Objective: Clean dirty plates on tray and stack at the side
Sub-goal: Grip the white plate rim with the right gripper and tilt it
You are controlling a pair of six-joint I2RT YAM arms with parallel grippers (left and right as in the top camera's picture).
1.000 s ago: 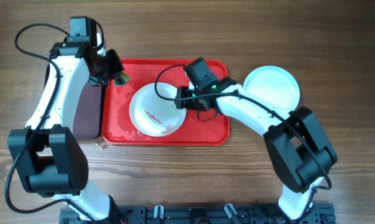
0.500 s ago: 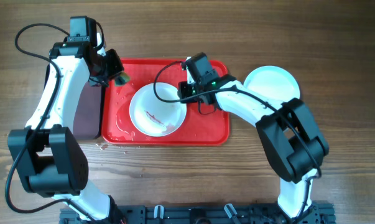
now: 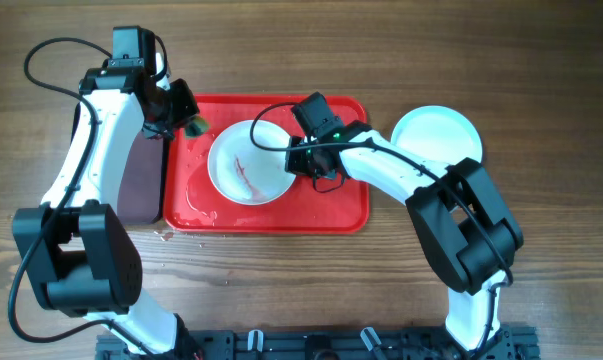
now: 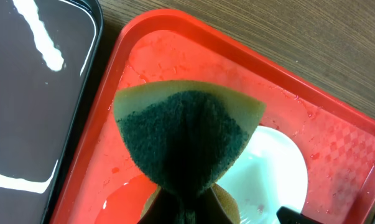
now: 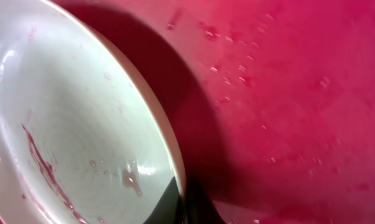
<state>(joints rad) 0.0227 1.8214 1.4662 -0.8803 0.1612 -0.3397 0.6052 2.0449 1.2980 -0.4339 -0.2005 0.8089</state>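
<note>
The red tray (image 3: 331,205) lies in the middle of the table (image 3: 541,80). A white plate (image 3: 249,165) sits inside the tray, just a little left of its middle. A thin dark red smear (image 3: 243,170) runs across the inside of the plate.

The right gripper (image 3: 299,160) is over the middle of the tray, at the right edge of the white plate. Its jaws are pinched on the rim of that plate. In the right wrist view the plate (image 5: 81,124) fills the left side and the smear (image 5: 44,162) runs down near its low edge. The dark fingertips (image 5: 175,202) meet at the rim at the bottom of that view. A dark shadow falls on the tray (image 5: 287,93) just beside the rim. Small water drops (image 5: 237,74) sit on the red floor.

The left gripper (image 3: 184,122) hangs over the far left corner of the tray. Its jaws are closed on a sponge (image 3: 195,125). In the left wrist view the sponge (image 4: 187,137) has a dark green rough face with a yellow edge. It hangs above the tray (image 4: 143,62), apart from the plate (image 4: 271,174).

A black tray (image 3: 139,185) lies just beside the left side of the red tray, partly under the left arm. A pale plate (image 3: 436,140) lies on the table to the right of the red tray, near its far right corner. I cannot tell if more plates lie under it.
</note>
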